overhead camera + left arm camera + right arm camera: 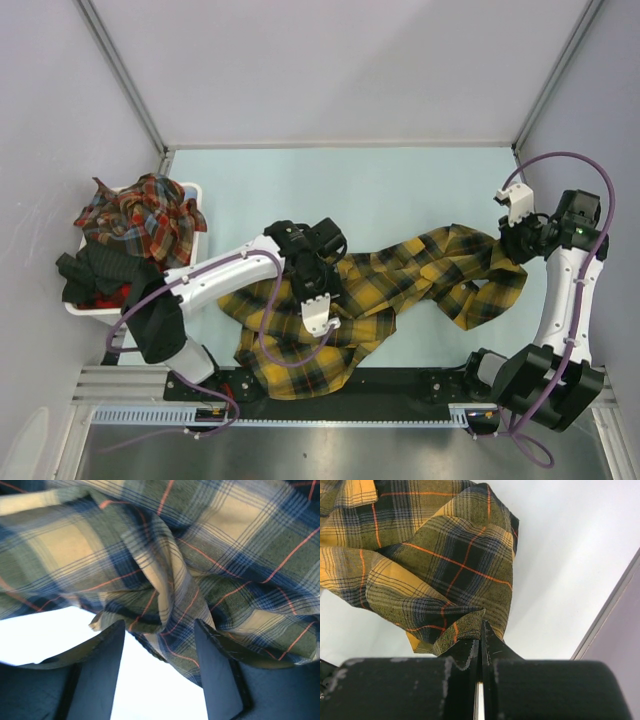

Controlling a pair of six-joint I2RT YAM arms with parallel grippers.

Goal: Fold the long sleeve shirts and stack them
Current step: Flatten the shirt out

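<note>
A white bin [196,190] sits at the left of the pale blue table [400,190].

From above, the left arm [225,272] hides the middle of the yellow shirt [440,265], and the basket [203,235] shows only bits of its rim under heaped red plaid shirts [140,215] — how many cannot be told. In the left wrist view the yellow shirt is blurred and runs off three edges; in the right wrist view it is cut off at top and left.
</note>
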